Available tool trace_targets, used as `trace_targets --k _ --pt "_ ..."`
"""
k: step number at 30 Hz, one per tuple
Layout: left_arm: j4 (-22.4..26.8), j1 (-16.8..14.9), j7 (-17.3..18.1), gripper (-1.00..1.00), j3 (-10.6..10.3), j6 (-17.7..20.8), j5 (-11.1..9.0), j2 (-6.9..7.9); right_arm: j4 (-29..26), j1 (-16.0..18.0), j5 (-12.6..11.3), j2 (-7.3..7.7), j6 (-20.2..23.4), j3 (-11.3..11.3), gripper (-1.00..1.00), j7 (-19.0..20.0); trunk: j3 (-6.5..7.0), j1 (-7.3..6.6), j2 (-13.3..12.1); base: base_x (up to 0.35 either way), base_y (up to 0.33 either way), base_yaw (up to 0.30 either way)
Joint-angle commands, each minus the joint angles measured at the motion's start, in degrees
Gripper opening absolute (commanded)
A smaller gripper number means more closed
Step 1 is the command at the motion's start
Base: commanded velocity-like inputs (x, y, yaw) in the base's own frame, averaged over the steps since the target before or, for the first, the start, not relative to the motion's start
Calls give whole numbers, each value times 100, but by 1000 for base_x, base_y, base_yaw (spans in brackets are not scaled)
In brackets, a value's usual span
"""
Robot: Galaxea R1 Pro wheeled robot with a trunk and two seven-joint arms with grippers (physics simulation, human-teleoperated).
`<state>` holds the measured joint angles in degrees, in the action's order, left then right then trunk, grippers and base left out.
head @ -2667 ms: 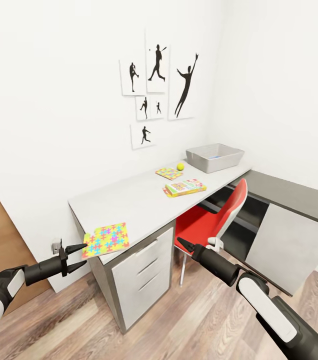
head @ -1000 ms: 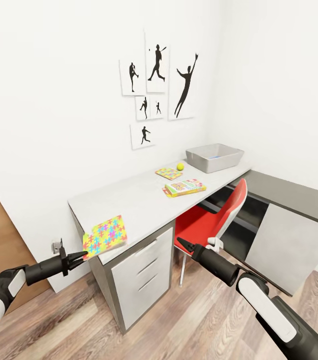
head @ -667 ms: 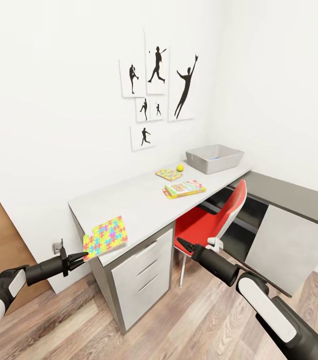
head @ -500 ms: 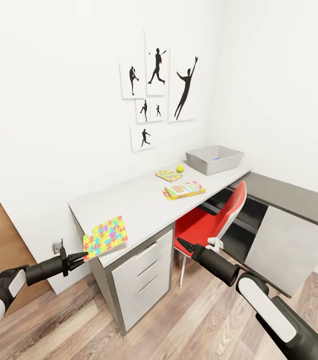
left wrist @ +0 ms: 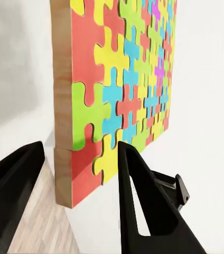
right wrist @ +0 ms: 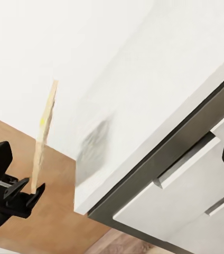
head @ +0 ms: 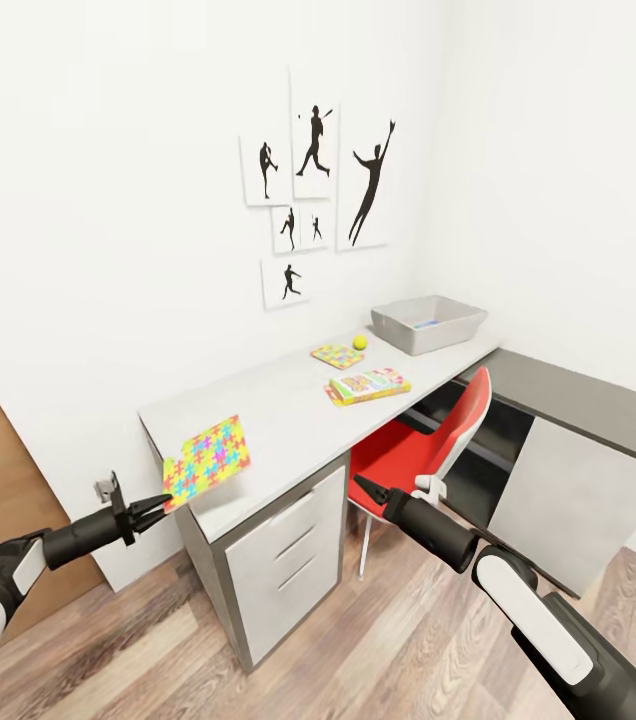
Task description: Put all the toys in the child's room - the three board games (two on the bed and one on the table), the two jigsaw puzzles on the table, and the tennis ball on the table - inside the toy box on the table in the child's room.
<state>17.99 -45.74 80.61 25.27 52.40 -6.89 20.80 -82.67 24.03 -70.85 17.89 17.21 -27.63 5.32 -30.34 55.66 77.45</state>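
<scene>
Pinched between the left gripper's [head: 161, 500] black jaws, a thin wood-backed puzzle [head: 208, 456] tilts up off the table's [head: 278, 400] near corner. Right gripper's [head: 363, 487] jaws are spread open.

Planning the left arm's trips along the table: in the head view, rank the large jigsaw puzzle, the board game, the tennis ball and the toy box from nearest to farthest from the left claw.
1. Large jigsaw puzzle: gripped in the left claw at the table's near end.
2. Board game: mid-table, front edge by the red chair.
3. Tennis ball: farther back, near the wall.
4. Toy box: far end of the table.
</scene>
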Motion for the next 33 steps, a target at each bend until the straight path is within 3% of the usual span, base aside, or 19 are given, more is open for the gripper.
trace_targets --k 1,24,29,33 --pt "0 -1 48 -100 -2 52 3 3 1 5 -35 4 11 -5 100 4 13 -23 -38 0 0 0" --pt "32 4 125 -100 -30 66 -6 19 27 5 8 -3 -236 -20 100 3 426 -528 -961 0 0 0" --pt "65 4 29 -100 -51 77 49 6 113 5 2 -11 -252 -22 100 4 515 -638 -1161 0 0 0" --pt "75 4 -169 -100 -41 78 108 13 220 5 13 -113 -253 -17 100 13 587 -726 -1322 0 0 0"
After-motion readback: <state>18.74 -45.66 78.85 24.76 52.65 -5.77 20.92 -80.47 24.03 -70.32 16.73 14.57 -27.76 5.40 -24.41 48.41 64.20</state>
